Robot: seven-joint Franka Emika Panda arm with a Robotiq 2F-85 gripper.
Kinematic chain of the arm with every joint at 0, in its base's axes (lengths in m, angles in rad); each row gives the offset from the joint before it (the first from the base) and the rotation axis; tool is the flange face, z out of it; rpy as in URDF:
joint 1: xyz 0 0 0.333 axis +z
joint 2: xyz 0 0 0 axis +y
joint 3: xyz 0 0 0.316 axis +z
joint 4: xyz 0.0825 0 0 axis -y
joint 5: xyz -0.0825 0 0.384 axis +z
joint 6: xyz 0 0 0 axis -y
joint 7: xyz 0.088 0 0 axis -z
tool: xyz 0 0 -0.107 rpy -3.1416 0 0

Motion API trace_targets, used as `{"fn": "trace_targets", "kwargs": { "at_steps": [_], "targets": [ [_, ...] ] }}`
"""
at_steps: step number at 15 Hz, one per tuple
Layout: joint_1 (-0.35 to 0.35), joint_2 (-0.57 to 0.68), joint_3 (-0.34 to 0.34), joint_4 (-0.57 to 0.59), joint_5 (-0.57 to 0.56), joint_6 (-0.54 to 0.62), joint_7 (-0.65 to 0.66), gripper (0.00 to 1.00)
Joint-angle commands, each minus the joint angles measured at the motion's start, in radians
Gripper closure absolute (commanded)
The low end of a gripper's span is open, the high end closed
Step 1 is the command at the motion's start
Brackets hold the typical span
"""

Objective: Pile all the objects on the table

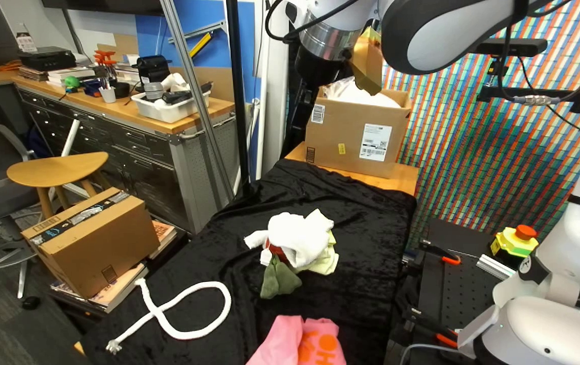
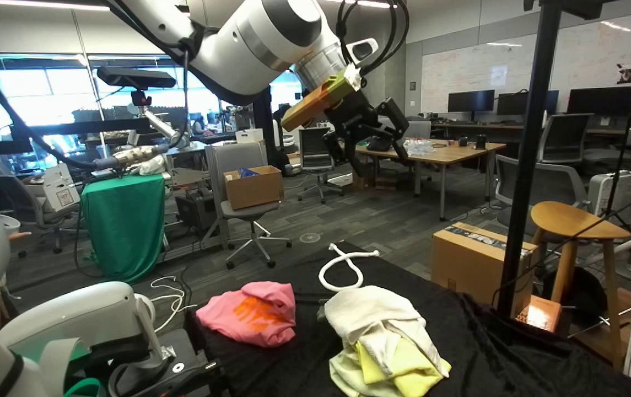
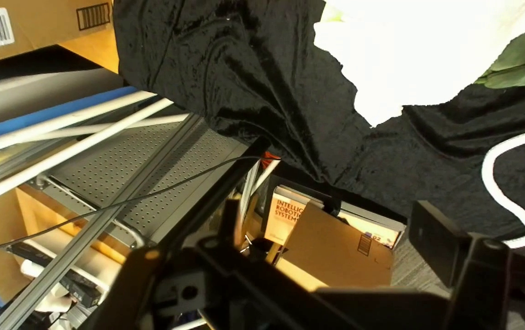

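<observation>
White cloth [image 1: 297, 235]: is bunching on the table [image 1: 365, 228], marking clock centre in an exterior view and overlapping yellow-green cloth [image 1: 326, 262] at four o'clock.
Pink cloth [image 1: 291, 342]: is lying apart at six o'clock; probably handling light and limp, a raised fold offering the best hold.
Gripper [image 3: 333, 231]: is hanging high, jaws standing apart, holding nothing.
Table: is spreading black and rumpled, white rope [image 1: 157, 312] curling at eight.
Cardboard box [image 1: 338, 129]: is standing at one, workbench [image 1: 122, 112] stretching at ten.
</observation>
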Motion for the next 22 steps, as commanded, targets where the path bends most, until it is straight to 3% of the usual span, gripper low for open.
{"fn": "trace_targets", "kwargs": {
  "at_steps": [1, 6, 11, 17, 22],
  "targets": [
    [0.015, 0.038, 0.017, 0.036, 0.021, 0.0, -0.066, 0.0],
    [0.068, 0.144, 0.089, 0.111, 0.005, -0.041, -0.057, 0.0],
    [0.155, 0.305, 0.156, 0.269, 0.001, -0.138, -0.019, 0.0],
    [0.245, 0.436, 0.157, 0.46, 0.002, -0.254, -0.054, 0.0],
    [0.307, 0.582, 0.145, 0.685, -0.009, -0.366, -0.047, 0.0]
  ]
}}
